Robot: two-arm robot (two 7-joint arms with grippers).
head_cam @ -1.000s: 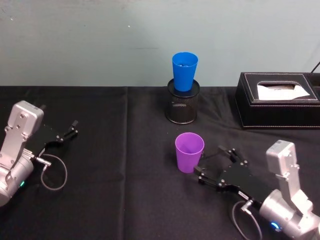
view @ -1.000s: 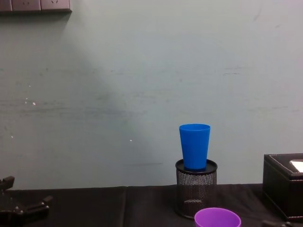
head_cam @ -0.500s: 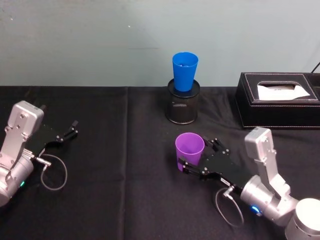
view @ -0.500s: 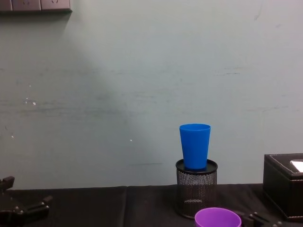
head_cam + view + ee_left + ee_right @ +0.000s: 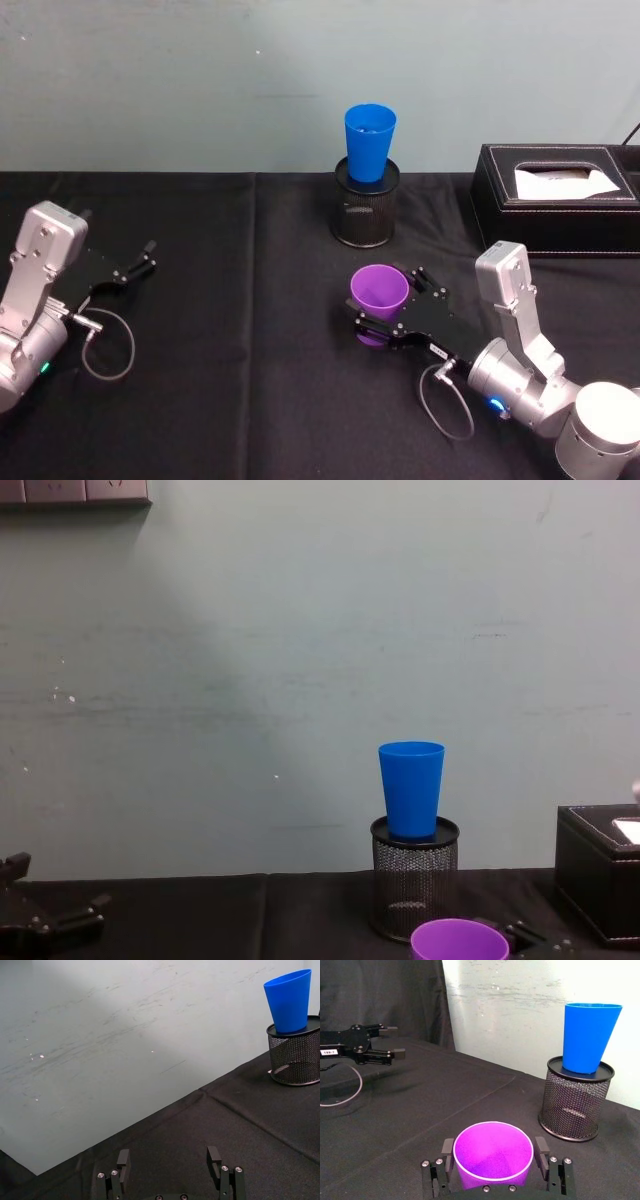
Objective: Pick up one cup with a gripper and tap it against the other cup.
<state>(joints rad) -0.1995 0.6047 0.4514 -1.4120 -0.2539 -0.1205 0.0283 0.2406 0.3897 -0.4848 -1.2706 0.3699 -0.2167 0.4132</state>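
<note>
A table draped in black cloth (image 5: 230, 390) stands against a pale blue-green wall. The purple cup (image 5: 378, 284) stands upright on the cloth, a little right of centre and toward the near side, with its open mouth facing up.

The right gripper (image 5: 388, 304) reaches in from the near right on a silver-grey arm and lies low over the cloth. Its two black fingers are spread wide, one on each side of the purple cup. In the right wrist view the purple cup (image 5: 493, 1160) sits between the fingers (image 5: 446, 1149), which stand just beside its walls with a slim gap, not squeezing it.

Farther back, close to the wall, the blue cup (image 5: 369, 140) stands upright on top of a black wire-mesh pot (image 5: 364, 222). It is well apart from the purple cup. In the chest view the blue cup (image 5: 411, 790) rises above the wire-mesh pot (image 5: 414, 890), and the rim of the purple cup (image 5: 459, 938) shows nearer and slightly to the right.

A black tissue box (image 5: 556, 215) sits at the far right, with white tissue in its slot.

The left gripper (image 5: 147, 257) rests over the left side of the table. Its fingers are parted and hold nothing, and it is well apart from both cups.
</note>
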